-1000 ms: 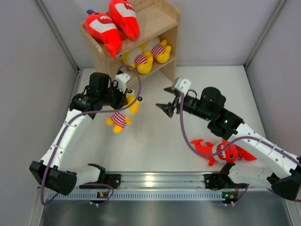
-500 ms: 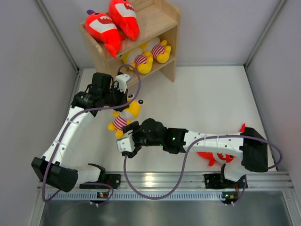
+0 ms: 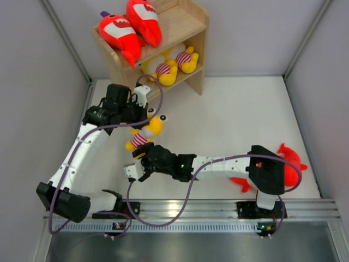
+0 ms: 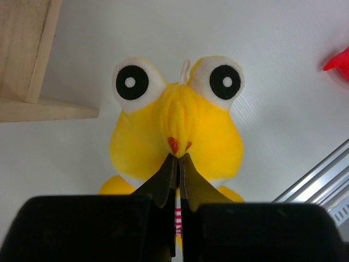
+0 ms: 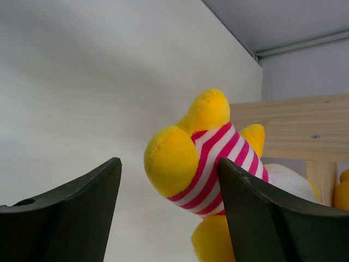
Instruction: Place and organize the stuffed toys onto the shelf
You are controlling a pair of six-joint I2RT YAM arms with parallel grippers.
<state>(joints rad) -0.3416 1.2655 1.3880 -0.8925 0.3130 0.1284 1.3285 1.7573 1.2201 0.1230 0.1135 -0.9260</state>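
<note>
- Changed: a second ago my right arm (image 3: 229,164) sat at mid-right of the overhead view. It now lies across the lower centre, with my right fingers (image 3: 139,162) spread under the hanging yellow plush (image 3: 143,132). Its striped belly and one foot sit between them. I cannot tell if they touch it.
- Unchanged: my left fingers (image 4: 178,164) stay pinched on that plush's face, holding it off the desk (image 3: 234,120), left of centre, below the shelf (image 3: 193,22).
- Reading: probably a hand-over or second grip being set up, with the lower tier as the likely destination.
- Yellow striped plushes (image 3: 163,71): three; two on the lower tier, one held.
- Red sharks (image 3: 117,33): two on the top tier. More red fabric (image 3: 289,166) lies at lower right behind my right arm; count unclear.
</note>
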